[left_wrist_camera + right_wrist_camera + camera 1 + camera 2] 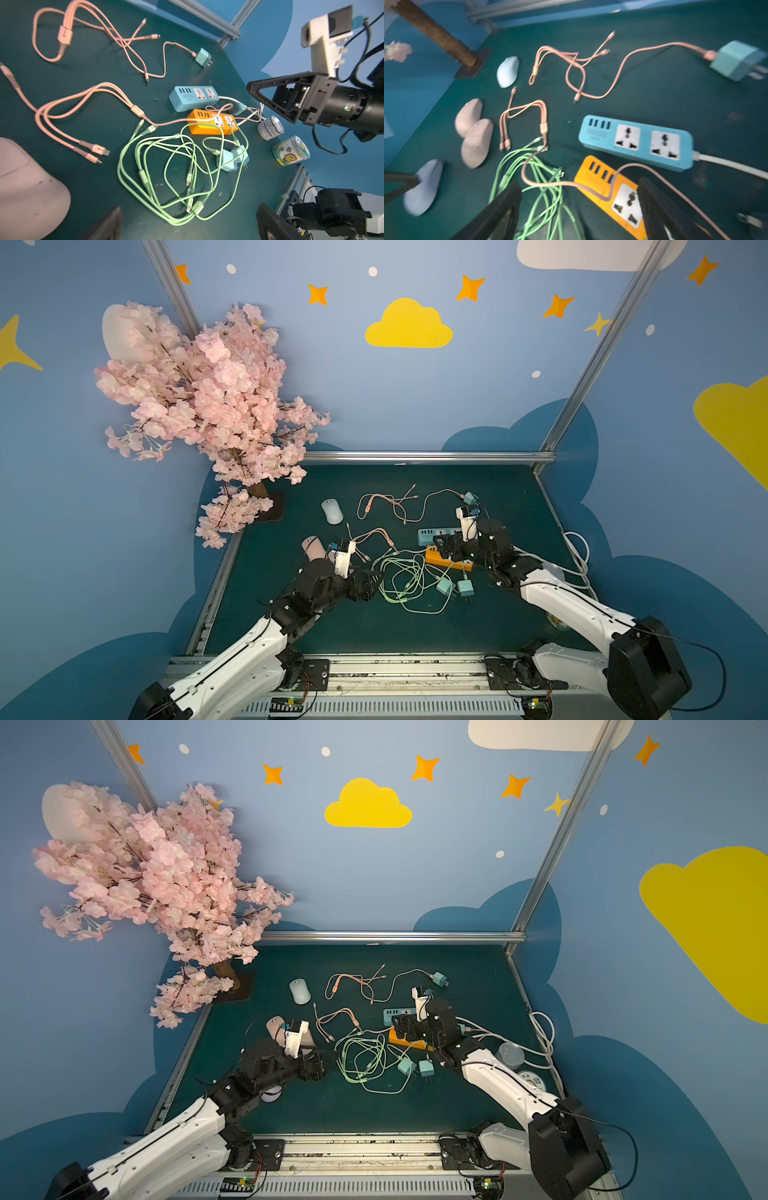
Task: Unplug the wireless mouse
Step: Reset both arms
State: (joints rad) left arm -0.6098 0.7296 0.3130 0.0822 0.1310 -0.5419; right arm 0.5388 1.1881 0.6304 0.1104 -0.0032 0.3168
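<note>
Green tabletop [374,630], job seemingly done: the left gripper [374,578] and, above an orange power strip [434,556], the right gripper both hang wide open and empty, while the pale blue mouse [332,511] lies far left, a pink cable [511,98] ending just beside it, apparently unplugged, leaving only withdrawal.

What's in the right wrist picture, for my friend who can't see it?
The right hand, open and empty, hangs over an orange power strip with a pink cable draped across it. Beyond lie a blue power strip, tangled green cables and four mice.
</note>
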